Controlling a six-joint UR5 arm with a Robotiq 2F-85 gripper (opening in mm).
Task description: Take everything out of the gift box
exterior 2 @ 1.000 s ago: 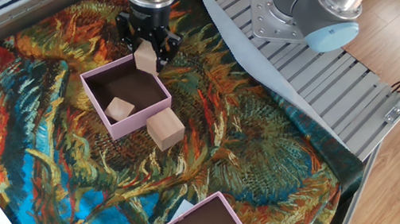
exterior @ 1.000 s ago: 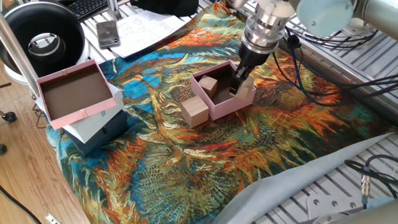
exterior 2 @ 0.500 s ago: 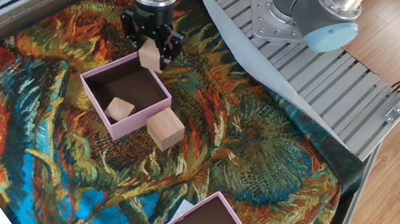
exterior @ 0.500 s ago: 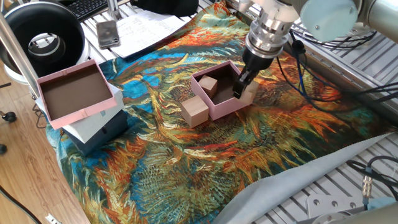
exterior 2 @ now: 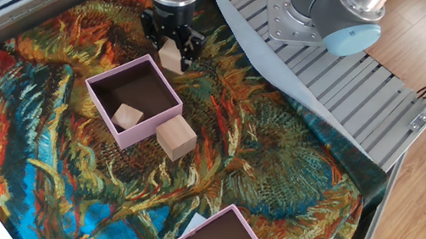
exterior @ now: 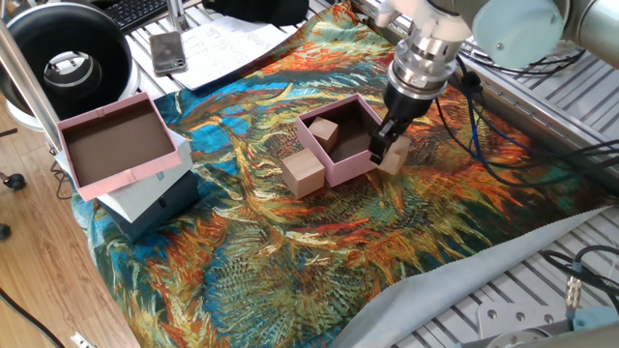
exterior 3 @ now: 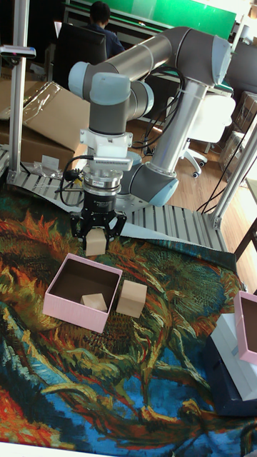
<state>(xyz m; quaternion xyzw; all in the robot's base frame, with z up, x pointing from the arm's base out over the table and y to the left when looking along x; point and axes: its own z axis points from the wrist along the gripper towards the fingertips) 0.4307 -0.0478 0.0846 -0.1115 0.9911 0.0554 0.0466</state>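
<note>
Largest block: nearest of the three in the tall fixed view, sitting on the patterned cloth, right up against the outside wall of the gift box; it shows in the other fixed view at the box's corner.

Gift box: small pale-pink square with a dark brown inside, flat on the cloth and open to the top; seen also in one fixed view and the other fixed view.

Small block: the only one inside the gift box, lying on its floor near a wall; plain in the other fixed view.

Held block: pinched between the two dark fingers, outside the box, just past its far wall and low over the cloth; whether it touches the cloth I cannot tell.

Gripper: pointing straight down, fingers closed narrow on that block; the same grip shows from the other side and in one fixed view.

Arm: grey UR5 rising behind the gripper.

Larger pink-rimmed tray: off to the side, stacked on a white and dark blue box, well apart from the gift box.
</note>
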